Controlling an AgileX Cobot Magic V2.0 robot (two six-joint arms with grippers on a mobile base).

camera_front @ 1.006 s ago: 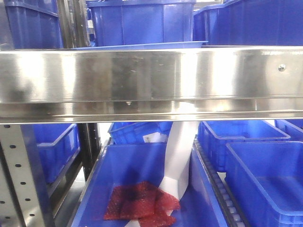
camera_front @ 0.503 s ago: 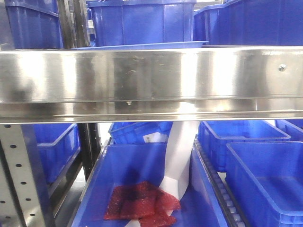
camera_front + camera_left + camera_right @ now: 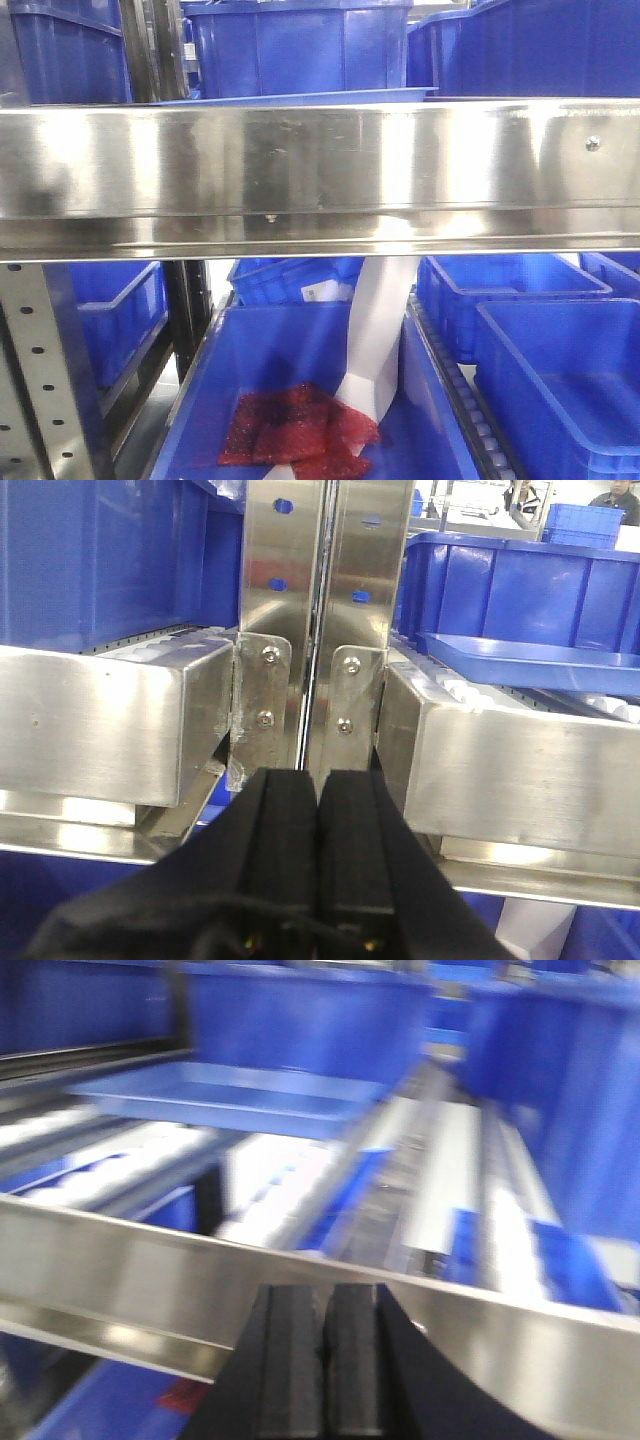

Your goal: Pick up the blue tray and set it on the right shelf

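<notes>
Nearest the right wrist camera, the right gripper (image 3: pixel 325 1360) is moving with its jaws pressed together, holding nothing, just short of the right shelf's (image 3: pixel 300 1270) steel front rail; beyond that rail, up and to the left of the gripper, the blue tray (image 3: pixel 230 1095) is lying flat on the shelf, though the view is blurred; the left gripper (image 3: pixel 318 855) is likewise pinched closed and empty, facing the grey uprights (image 3: pixel 320 610), with the tray lying further back to its right.

The blue tray (image 3: pixel 530 662) lies on the right shelf (image 3: pixel 320 175) at mid-frame, deep bins (image 3: pixel 300 45) behind it, and beneath, at lower centre, a bin (image 3: pixel 300 400) holds a mesh bag (image 3: pixel 295 435).
</notes>
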